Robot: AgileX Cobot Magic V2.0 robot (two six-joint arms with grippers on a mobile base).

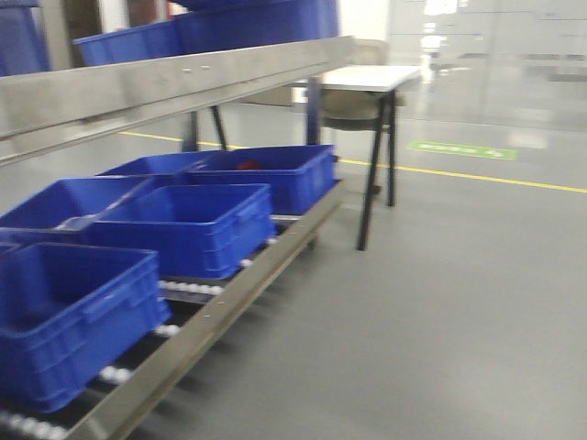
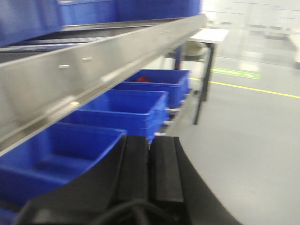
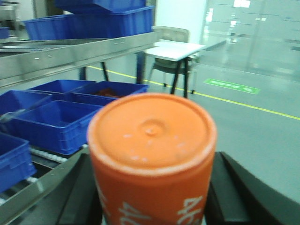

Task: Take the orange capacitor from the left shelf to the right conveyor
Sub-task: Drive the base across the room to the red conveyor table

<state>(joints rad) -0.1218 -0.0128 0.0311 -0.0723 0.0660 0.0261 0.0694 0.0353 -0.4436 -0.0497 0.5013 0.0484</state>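
Note:
In the right wrist view a large orange capacitor (image 3: 152,159), a cylinder with white lettering, fills the lower middle. My right gripper (image 3: 152,197) is shut on it, with a black finger on each side. In the left wrist view my left gripper (image 2: 149,164) is shut and empty, its two black fingers (image 2: 133,164) pressed together, beside the shelf. The shelf (image 1: 174,82) is a metal rack at the left with blue bins (image 1: 193,225) on its roller level. Neither gripper shows in the front view. The conveyor is out of view.
Several blue bins (image 1: 69,312) sit on the roller level, and more on the upper level (image 1: 211,32). One far bin (image 1: 266,170) holds something red. A white table (image 1: 367,82) with black legs and a chair stands behind the rack. Grey floor with a yellow line (image 1: 495,179) lies to the right.

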